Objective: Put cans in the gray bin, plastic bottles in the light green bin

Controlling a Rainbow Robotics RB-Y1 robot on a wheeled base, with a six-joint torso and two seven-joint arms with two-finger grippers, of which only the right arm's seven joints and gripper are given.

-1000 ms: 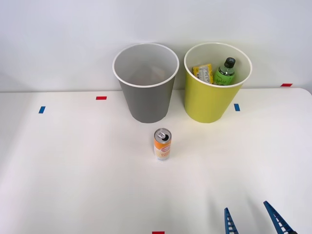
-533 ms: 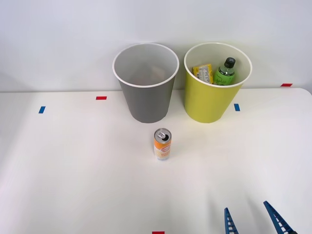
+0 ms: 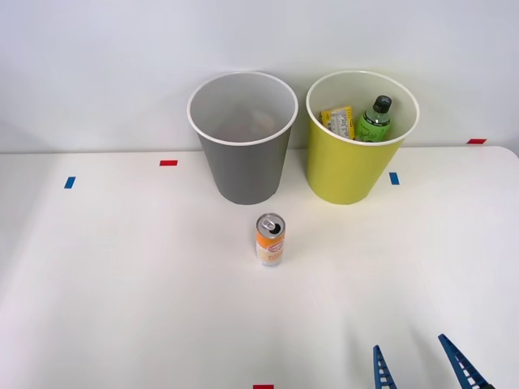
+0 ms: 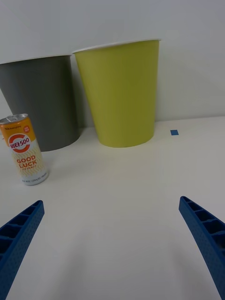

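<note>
White table [image 3: 122,284], can [image 3: 270,240] upright before gray bin [image 3: 243,166], bottle [image 3: 373,119] inside light green bin [image 3: 349,174], right gripper [image 3: 422,369] spread wide, empty

The right gripper [image 3: 422,369] is showing at the near edge of the table in the front view, low and toward the right side, with only its two blue ribbed fingers [image 3: 379,369] poking into the picture. Those fingers are standing apart with open space between them, the inner one nearly upright and the outer one leaning outward. In the wrist view the same gripper [image 4: 112,246] is sitting spread wide, one finger [image 4: 18,234] at each lower corner, and it is gripping nothing, touching nothing, hanging well above the white surface
</note>
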